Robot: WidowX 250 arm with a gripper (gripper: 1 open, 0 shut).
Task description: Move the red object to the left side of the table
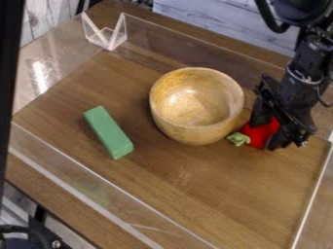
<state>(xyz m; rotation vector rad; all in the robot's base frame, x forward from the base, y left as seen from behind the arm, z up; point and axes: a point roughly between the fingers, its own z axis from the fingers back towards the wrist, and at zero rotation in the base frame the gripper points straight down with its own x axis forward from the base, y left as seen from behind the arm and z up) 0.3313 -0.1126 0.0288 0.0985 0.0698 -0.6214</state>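
We see the wooden bowl (196, 105) blocking the middle; open table (169, 199) runs nearer us, past the green block (108, 132).

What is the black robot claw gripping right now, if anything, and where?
Can't tell; the claw covers much of the small red toy fruit.
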